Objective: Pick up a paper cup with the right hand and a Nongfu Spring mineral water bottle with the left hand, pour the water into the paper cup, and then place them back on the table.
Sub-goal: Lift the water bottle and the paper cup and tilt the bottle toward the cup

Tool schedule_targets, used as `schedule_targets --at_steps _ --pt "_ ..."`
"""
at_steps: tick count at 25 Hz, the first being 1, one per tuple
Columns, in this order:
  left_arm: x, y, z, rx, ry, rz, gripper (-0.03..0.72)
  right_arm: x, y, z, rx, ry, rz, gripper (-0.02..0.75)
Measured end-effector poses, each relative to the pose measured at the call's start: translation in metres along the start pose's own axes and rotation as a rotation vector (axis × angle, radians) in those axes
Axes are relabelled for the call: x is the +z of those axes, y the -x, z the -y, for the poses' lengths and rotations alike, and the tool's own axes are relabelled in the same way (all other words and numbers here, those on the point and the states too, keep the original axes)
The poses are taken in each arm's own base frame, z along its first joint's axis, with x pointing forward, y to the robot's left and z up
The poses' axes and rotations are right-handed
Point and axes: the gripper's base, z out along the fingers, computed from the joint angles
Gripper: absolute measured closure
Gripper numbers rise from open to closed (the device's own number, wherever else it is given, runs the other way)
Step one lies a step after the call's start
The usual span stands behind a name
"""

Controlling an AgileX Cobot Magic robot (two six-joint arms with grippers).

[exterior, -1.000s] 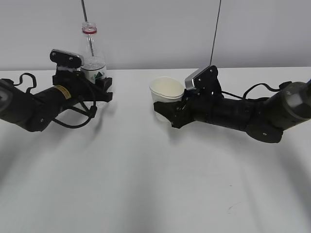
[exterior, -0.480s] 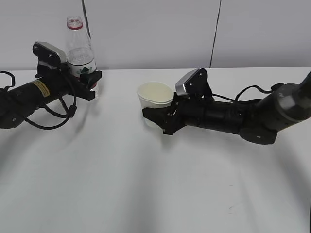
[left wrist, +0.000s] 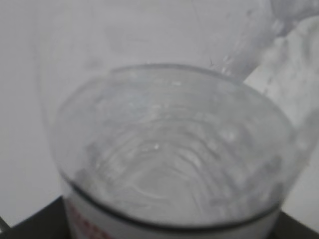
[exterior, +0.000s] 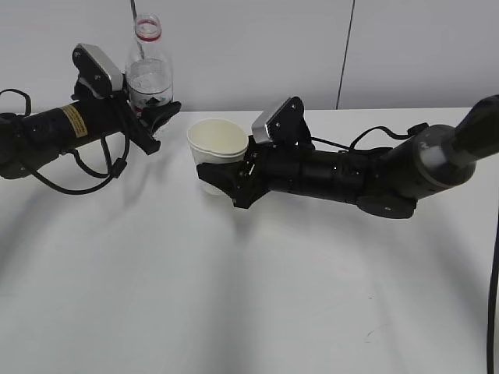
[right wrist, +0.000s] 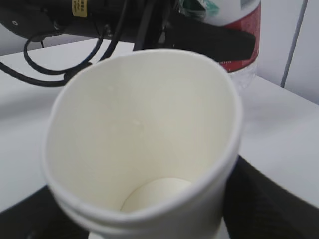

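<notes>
- Exterior view: I'm holding the cup (exterior: 217,143) clamped in the right gripper (exterior: 226,178), and the bottle (exterior: 148,74) clamped in the left gripper (exterior: 152,117), just left of the cup.
- Pouring and setting both down are remaining.

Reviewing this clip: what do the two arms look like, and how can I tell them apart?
Both are matte black, tubular, with looping black cables. The left arm carries a yellow sticker and a grey-white wrist block. The right arm has no sticker, only a silver-grey box at its wrist.
</notes>
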Motion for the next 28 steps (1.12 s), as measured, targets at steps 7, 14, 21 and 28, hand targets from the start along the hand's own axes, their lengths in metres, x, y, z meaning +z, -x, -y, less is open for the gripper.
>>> schedule_targets --at_steps 7,14,21,28 --pt "0.001 -0.0024 0.0014 0.201 -0.046 -0.038 0.288 0.0061 -0.0053 -0.0013 0.058 0.061 -0.02 0.225" --pt "0.0007 -0.0045 0.0027 0.365 -0.072 -0.053 0.288 0.0061 -0.0054 -0.0041 0.04 0.096 -0.026 0.225" --pt "0.0007 -0.005 0.0026 0.509 -0.076 -0.054 0.288 0.0065 -0.0042 -0.004 0.029 0.1 -0.021 0.225" --pt "0.0008 -0.007 0.0025 0.609 -0.082 -0.074 0.288 0.0065 -0.0043 -0.0042 0.012 0.103 -0.021 0.225"
